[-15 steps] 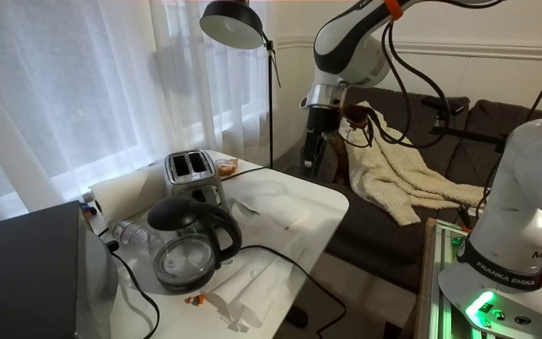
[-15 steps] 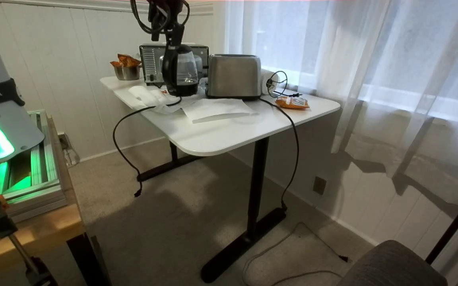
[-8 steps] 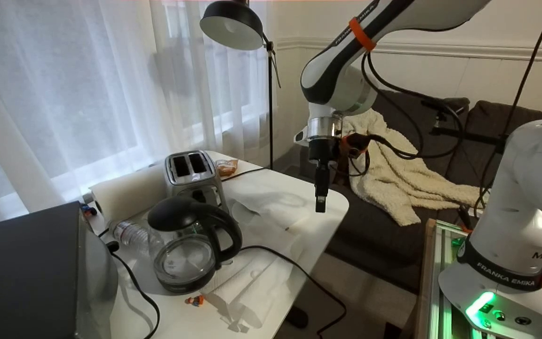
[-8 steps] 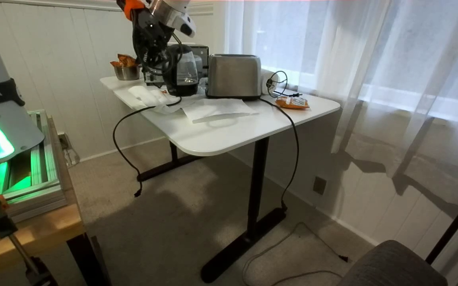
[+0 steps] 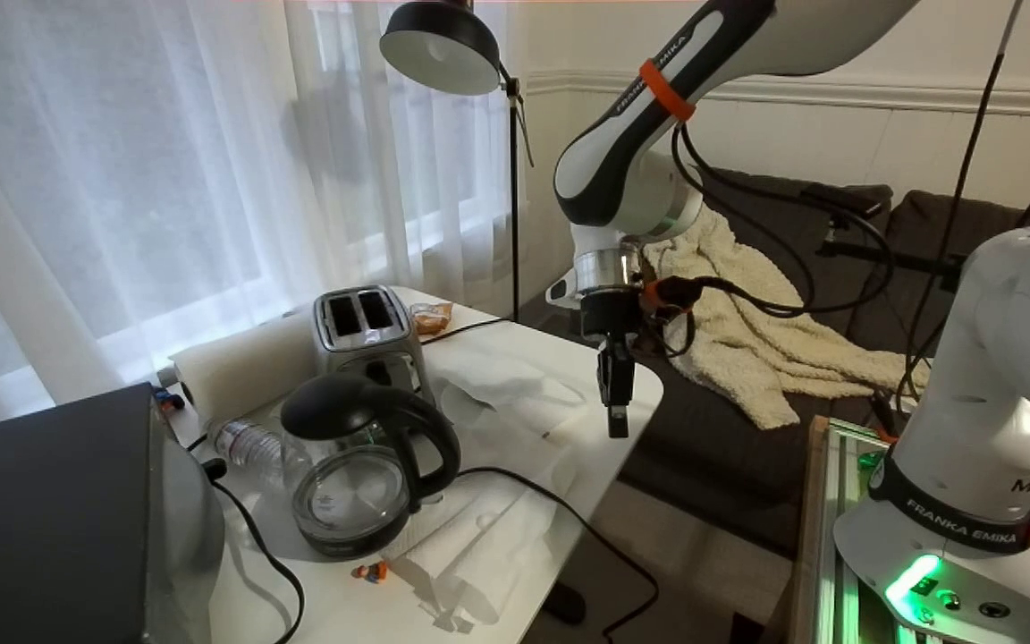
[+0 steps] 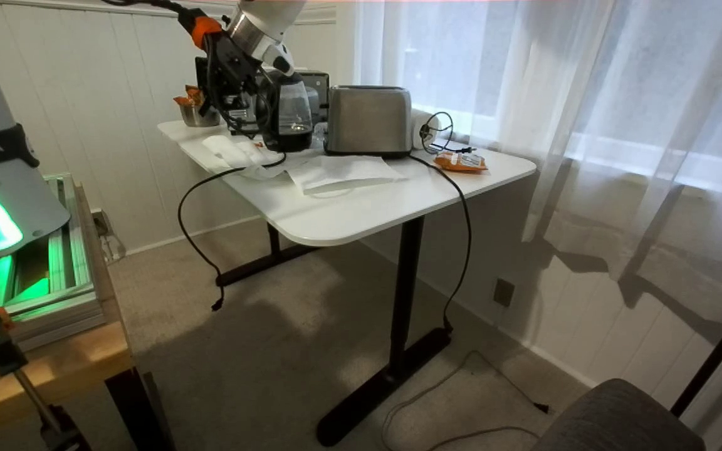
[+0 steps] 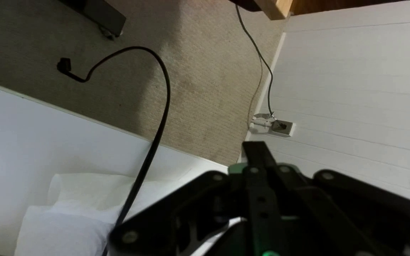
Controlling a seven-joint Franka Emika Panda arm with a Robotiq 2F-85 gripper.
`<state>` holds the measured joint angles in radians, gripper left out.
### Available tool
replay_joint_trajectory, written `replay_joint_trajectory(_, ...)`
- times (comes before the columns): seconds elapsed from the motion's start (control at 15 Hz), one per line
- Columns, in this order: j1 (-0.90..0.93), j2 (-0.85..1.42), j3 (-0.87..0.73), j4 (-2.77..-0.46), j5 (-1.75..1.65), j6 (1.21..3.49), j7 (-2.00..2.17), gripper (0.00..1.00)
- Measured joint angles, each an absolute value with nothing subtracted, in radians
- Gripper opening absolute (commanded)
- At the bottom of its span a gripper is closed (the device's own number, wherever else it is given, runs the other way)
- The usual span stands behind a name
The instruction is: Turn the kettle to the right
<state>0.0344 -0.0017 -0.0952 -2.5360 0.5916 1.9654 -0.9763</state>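
At the near end of the white table, in an exterior view, a dark grey boxy appliance is crowding the corner. Past it, a small orange toy figure is lying just in front of the rounded clear glass kettle with a dark top, which is standing upright on the table. Its black loop handle is pointing toward the robot's side, probably offering the easiest place to push. Just behind the kettle, a clear ridged plastic bottle is lying on its side, touching or not I cannot tell, and may be getting in a swing's way. A slim black cord is trailing off the table edge in the wrist view; if it is serving the kettle, it may be tugging against any turn. Near that edge, the black two-fingered gripper is hanging well apart from the kettle, its tips pressing together with nothing visible between them, likely for nudging rather than grasping. Farther back, a boxy silver two-slot toaster is standing upright, probably limiting the room behind. Beyond, a cream fleece blanket is draping over a dark grey sofa.
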Motion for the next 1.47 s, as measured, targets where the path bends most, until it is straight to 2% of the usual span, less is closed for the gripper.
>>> replay_joint_trajectory(0.53, 0.027, 0.002, -0.085, -2.535, 0.604, 1.963, -0.984, 0.00)
replay_joint_trajectory(1.47, 0.010, 0.278, -0.019, -2.350, 1.113, 2.118, -1.125, 0.00)
